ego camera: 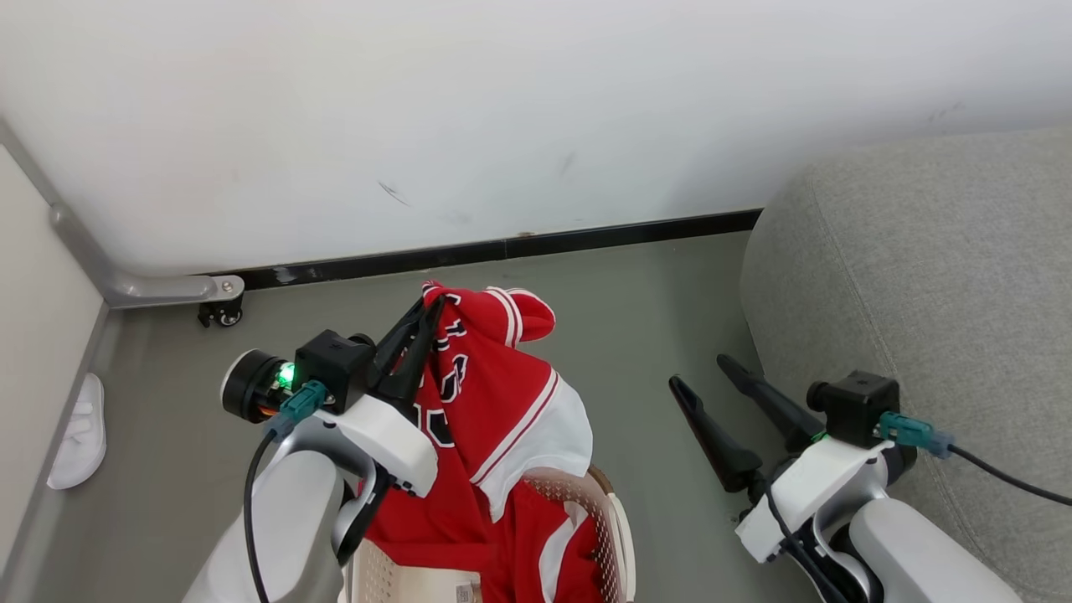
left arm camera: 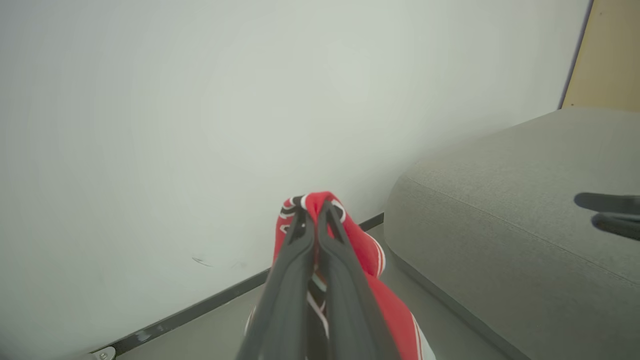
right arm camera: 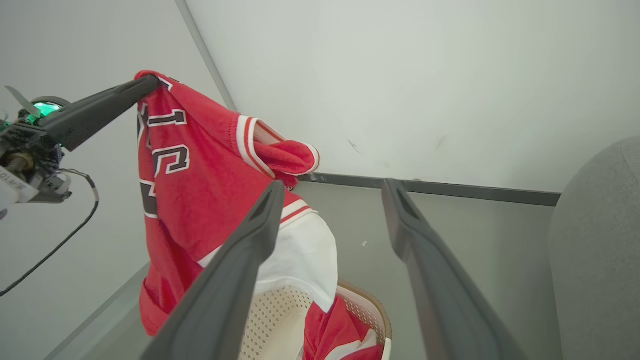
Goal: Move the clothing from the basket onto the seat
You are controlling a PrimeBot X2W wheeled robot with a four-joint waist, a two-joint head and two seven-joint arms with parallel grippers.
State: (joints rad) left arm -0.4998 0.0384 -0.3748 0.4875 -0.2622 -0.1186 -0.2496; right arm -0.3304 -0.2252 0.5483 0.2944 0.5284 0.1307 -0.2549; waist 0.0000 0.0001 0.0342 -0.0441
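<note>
Left wrist view shows the left gripper with its two fingers pressed together on a fold of the red clothing. The clothing hangs from them above the basket, and its lower folds lie inside. The right gripper has its fingers spread wide with nothing between them, just beside the grey seat, which stands to the basket's right.
</note>
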